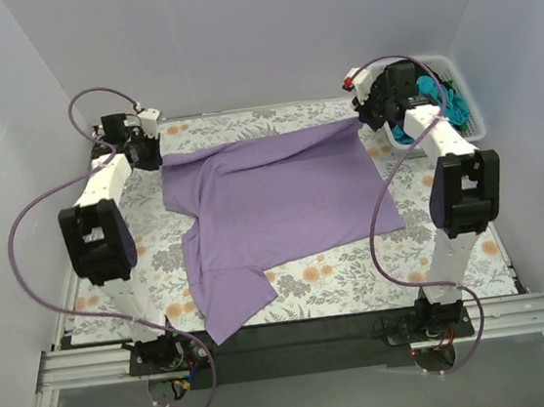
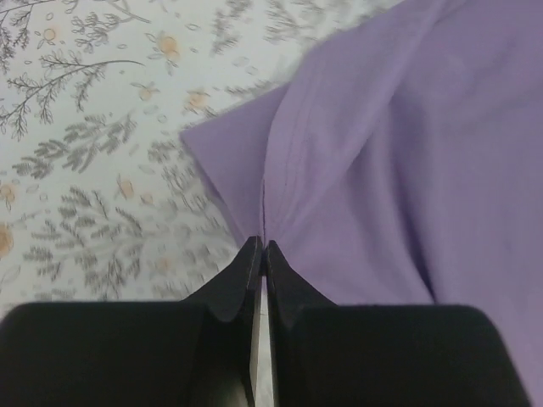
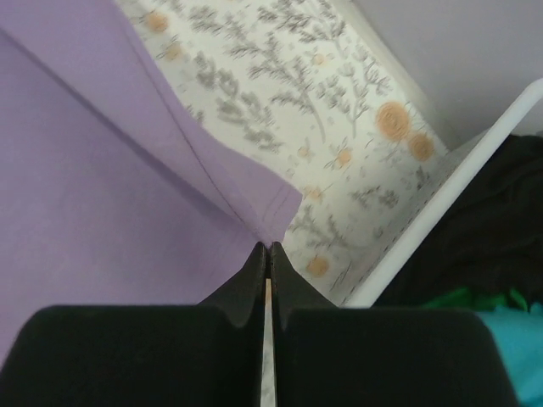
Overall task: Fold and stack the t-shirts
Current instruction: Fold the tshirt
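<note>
A large lavender-purple t-shirt lies spread on the floral table covering, its far edge stretched between my two grippers. My left gripper is shut on the shirt's far-left corner; the left wrist view shows the cloth pinched at the fingertips. My right gripper is shut on the far-right corner; the right wrist view shows the hem pinched at the fingertips. Teal and black garments lie in the basket.
A white basket stands at the far right corner, close beside my right gripper; its rim shows in the right wrist view. White walls enclose the table on three sides. The floral covering shows around the shirt.
</note>
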Motion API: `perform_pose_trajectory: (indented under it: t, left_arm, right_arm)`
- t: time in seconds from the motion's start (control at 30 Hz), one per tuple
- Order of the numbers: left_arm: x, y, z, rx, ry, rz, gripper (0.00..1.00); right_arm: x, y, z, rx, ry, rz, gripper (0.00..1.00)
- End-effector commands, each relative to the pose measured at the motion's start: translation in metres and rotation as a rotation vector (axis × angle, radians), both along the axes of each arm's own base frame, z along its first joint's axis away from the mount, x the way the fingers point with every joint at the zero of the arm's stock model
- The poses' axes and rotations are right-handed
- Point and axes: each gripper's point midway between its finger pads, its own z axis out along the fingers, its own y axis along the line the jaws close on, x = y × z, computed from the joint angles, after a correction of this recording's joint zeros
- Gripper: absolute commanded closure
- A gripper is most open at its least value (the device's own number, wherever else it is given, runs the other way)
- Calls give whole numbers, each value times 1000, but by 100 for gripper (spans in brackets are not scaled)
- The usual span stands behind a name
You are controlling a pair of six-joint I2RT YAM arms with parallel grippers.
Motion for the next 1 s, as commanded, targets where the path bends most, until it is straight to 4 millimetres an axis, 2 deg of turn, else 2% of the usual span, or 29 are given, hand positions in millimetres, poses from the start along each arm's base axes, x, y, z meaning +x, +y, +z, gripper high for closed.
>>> perform_pose_trajectory:
  t: [0.0, 0.07, 0.13, 0.17, 0.23, 0.3, 0.37, 0.4, 0.5, 0.63, 0.77, 0.8, 0.87, 0.9, 0.97]
  left_arm:
    - [-98, -46, 82, -119, 7, -311, 100]
    - [-150, -54, 49, -130, 172, -376, 100]
    - [-180, -56, 27, -132, 278, -386, 100]
    - [-200, -56, 4, -141, 352, -380, 100]
    - [-211, -55, -18, -115, 403, -359, 100]
    - [-230, -64, -40, -123, 482, -349, 100]
    - [-235, -65, -57, -112, 536, -310, 100]
    - [-241, -75, -63, -105, 560, -333, 100]
    - [-243, -78, -77, -100, 591, -297, 100]
    - [-260, -68, -103, -37, 662, -281, 100]
    - [-276, -31, -130, 138, 717, -215, 100]
    - [-276, -17, -131, 197, 716, -185, 100]
    - [-275, -2, -128, 235, 711, -158, 100]
    - [-275, 15, -124, 244, 710, -112, 100]
    - [-271, 33, -114, 253, 698, -75, 100]
  right_arm:
    - [-58, 4, 39, -24, 3, 115, 99]
    - [-91, 8, 19, -25, 125, 155, 99]
    - [-114, 16, -3, -39, 218, 193, 99]
    - [-122, 18, -10, -41, 250, 200, 99]
    - [-139, 24, -25, -38, 318, 213, 99]
    - [-153, 27, -43, -41, 386, 219, 99]
    - [-163, 27, -57, -43, 433, 214, 99]
    - [-165, 28, -60, -44, 444, 217, 99]
    - [-176, 26, -73, -49, 492, 212, 99]
    - [-189, 20, -97, -82, 561, 211, 99]
    - [-195, 8, -117, -147, 612, 181, 99]
    - [-196, 6, -121, -157, 622, 174, 99]
    - [-198, 0, -127, -192, 637, 158, 99]
    - [-200, -3, -129, -201, 649, 153, 99]
    - [-207, -7, -134, -220, 666, 151, 99]
